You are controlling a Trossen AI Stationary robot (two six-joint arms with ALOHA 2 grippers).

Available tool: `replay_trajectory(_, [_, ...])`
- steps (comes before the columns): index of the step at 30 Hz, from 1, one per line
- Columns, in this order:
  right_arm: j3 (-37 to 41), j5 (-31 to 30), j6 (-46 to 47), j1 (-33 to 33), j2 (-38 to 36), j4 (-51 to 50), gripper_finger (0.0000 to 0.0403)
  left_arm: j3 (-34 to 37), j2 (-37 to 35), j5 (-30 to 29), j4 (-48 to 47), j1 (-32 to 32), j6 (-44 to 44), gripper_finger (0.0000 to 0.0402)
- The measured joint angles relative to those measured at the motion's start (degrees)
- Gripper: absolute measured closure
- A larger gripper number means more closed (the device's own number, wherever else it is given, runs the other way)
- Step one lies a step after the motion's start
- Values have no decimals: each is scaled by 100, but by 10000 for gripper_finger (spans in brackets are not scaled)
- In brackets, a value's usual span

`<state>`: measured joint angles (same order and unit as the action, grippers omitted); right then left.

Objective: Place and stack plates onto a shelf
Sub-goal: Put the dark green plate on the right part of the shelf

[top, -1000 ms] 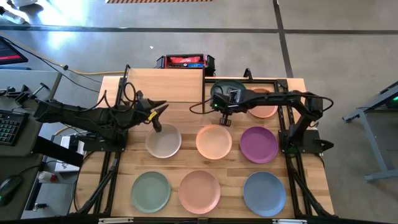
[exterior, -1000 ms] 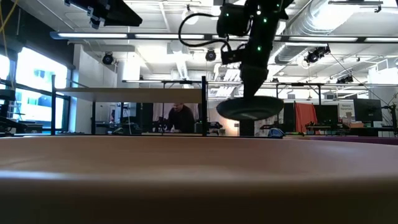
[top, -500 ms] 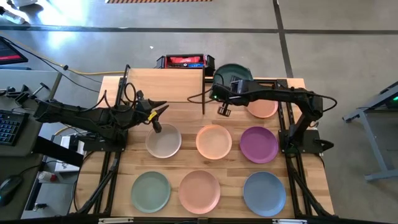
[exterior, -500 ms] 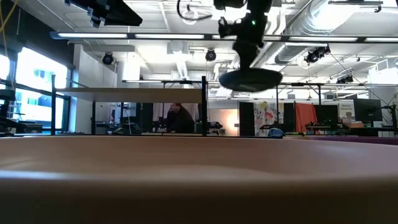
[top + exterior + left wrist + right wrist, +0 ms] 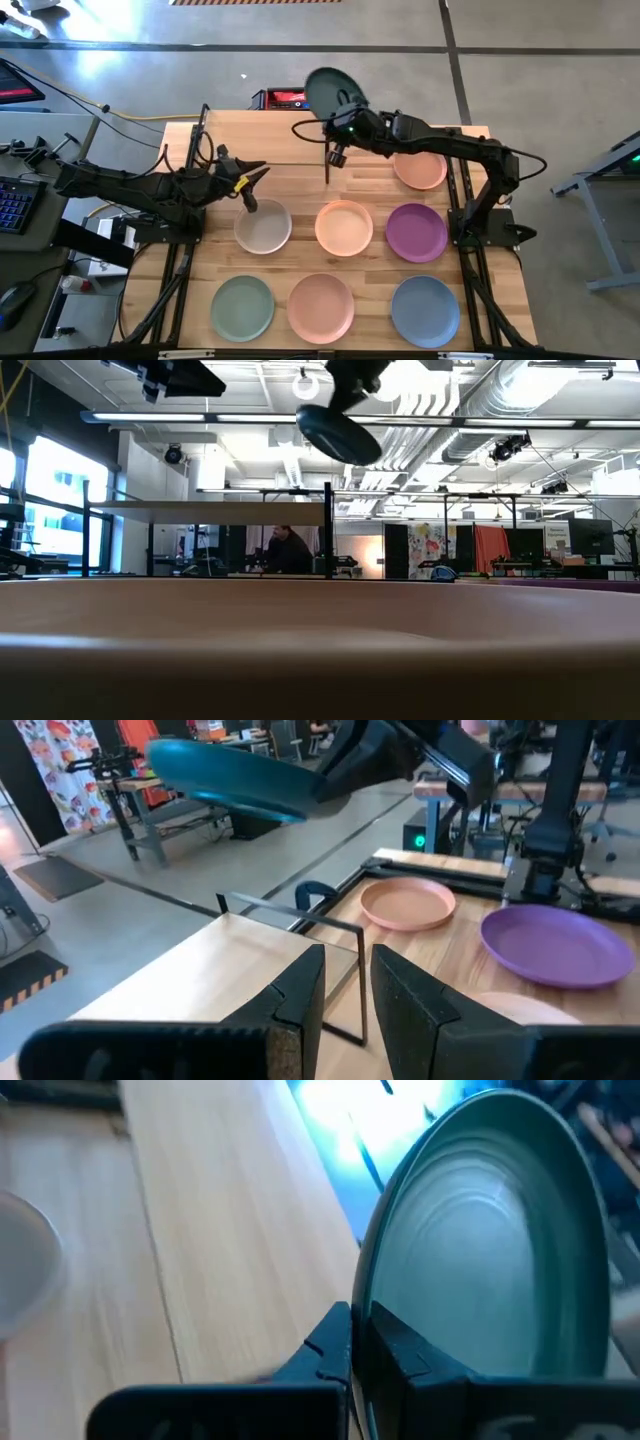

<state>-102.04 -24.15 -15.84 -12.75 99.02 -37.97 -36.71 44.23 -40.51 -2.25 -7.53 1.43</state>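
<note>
Right gripper (image 5: pixel 338 122) pinches the teal plate (image 5: pixel 330 93) by its rim, tilted, above the shelf's (image 5: pixel 265 135) right end, apparently overhanging it. Left gripper (image 5: pixel 250 178), fingers slightly parted, waits near the beige plate (image 5: pixel 263 228).

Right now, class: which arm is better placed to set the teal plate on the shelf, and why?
The right. Its end effector already grips the teal plate beside the shelf; the left end effector hangs empty near the beige plate.
</note>
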Motion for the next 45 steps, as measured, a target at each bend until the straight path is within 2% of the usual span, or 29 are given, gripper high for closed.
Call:
replay_trajectory(9, [1,909,-620,0,63,1142,403,0,-436,2,1,0,-2,328])
replay_trajectory(23, [11,1840,-1472,-11,797,1331,403,-7,-915,257,118,-2,-8,328])
replay_trajectory(31, [11,2178,-1683,4,1121,1287,403,-4,-916,259,70,-2,-8,328])
replay_trajectory(45, [11,2047,-2413,0,1478,724,403,-4,-916,259,70,-2,-8,328])
